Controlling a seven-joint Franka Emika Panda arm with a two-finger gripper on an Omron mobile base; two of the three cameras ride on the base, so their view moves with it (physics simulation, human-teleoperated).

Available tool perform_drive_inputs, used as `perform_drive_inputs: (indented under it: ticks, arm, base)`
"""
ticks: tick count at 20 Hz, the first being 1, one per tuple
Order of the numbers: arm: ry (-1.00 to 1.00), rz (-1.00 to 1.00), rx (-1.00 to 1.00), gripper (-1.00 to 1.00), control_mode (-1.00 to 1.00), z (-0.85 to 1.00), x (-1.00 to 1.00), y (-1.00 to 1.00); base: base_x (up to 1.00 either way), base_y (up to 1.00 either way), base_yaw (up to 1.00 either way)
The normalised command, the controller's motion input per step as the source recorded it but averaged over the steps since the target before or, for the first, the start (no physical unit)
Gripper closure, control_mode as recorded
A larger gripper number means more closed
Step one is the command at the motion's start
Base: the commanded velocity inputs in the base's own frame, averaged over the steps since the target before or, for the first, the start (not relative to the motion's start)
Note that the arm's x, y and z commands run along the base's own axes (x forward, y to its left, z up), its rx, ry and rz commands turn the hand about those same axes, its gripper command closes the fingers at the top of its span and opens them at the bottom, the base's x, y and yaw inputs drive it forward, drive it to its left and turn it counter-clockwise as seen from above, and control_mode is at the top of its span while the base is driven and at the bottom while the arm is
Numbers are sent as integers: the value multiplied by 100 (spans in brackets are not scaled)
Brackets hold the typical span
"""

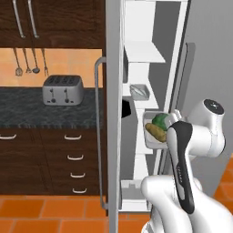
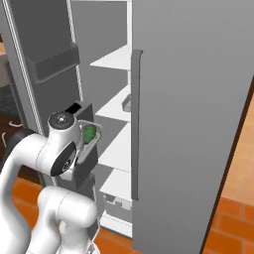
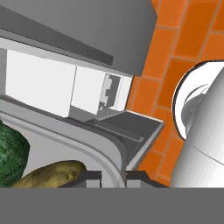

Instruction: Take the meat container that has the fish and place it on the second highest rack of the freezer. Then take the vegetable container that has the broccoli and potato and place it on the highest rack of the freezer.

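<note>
The vegetable container (image 1: 152,133) is a grey tray holding broccoli (image 1: 160,121) and a potato (image 1: 156,132). It hangs in the air in front of the open freezer's middle shelves, tilted toward the camera. In the hand view my gripper (image 3: 113,177) is shut on the container's rim (image 3: 113,158), with the potato (image 3: 50,173) and broccoli (image 3: 11,157) at the lower left. The right base view shows the container (image 2: 94,140) just beyond my wrist. The meat container (image 1: 139,91) rests on a freezer rack above it, its contents too small to make out.
The freezer's left door (image 1: 113,136) stands open beside the tray, and the wide right door (image 2: 188,124) fills the other side. White shelves (image 1: 144,58) run above and below. A toaster (image 1: 63,89) sits on the dark counter at left. Orange tiles (image 3: 183,39) cover the floor.
</note>
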Motion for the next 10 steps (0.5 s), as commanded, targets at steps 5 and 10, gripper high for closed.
perform_drive_inputs:
  ticks: [5, 10]
  arm:
    - [0, 0, 0, 100, 100, 0, 0, 0]
    - [-14, 1, 0, 100, -100, 16, 0, -3]
  base:
    - [58, -17, 0]
    - [2, -6, 0]
